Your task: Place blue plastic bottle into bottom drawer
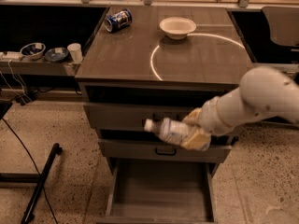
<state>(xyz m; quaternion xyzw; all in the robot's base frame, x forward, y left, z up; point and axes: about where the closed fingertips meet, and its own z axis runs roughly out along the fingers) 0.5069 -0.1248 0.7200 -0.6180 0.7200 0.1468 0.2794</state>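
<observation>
My gripper (194,130) is shut on the blue plastic bottle (169,129), a small clear bottle with a white cap pointing left. It holds the bottle lying sideways in front of the two upper drawers, above the bottom drawer (161,190). The bottom drawer is pulled out, with a flat bare floor and low side walls. My white arm (254,101) reaches in from the right.
On the cabinet top (126,55) lie a crushed blue-and-white can (117,20) at the back left and a pale bowl (177,27) at the back middle. A side shelf at left holds bowls and a white cup (74,52). A black stand leg (41,183) lies on the floor at left.
</observation>
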